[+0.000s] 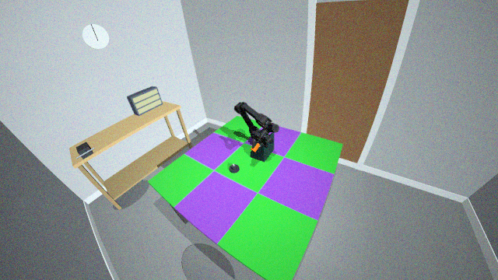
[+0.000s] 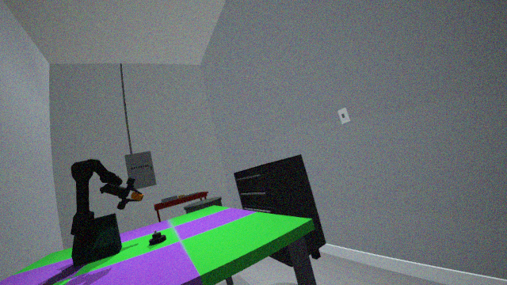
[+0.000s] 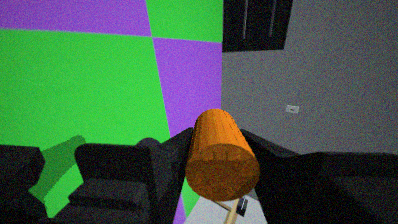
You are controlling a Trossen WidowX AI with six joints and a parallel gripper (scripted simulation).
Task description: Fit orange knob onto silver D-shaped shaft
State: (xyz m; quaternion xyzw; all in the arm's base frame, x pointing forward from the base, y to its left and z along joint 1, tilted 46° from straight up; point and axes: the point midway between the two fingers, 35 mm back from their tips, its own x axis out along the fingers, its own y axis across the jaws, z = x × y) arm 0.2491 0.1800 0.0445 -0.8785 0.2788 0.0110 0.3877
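The orange knob (image 1: 255, 148) (image 2: 138, 196) (image 3: 222, 172) is held between the fingers of my gripper (image 1: 254, 146) (image 2: 133, 195) (image 3: 215, 132), which is shut on it. Knob and gripper are high above the table and tilted, pointing outward rather than straight down. In the wrist view the knob's ribbed side and one broad end show; no hole shows on it. The dark round pedestal (image 1: 234, 169) (image 2: 158, 239) stands on the green centre square, lower than the knob and apart from it. Its small shaft (image 2: 155, 232) points up; its flat side is too small to make out. The pedestal is not seen in the wrist view.
The table (image 1: 289, 229) (image 2: 253, 233) has green and purple squares. The arm's dark base block (image 1: 265, 149) (image 2: 97, 239) stands on it beside the pedestal. A wooden bench (image 1: 117, 130) and a black drawer cabinet (image 2: 277, 190) stand away from the table.
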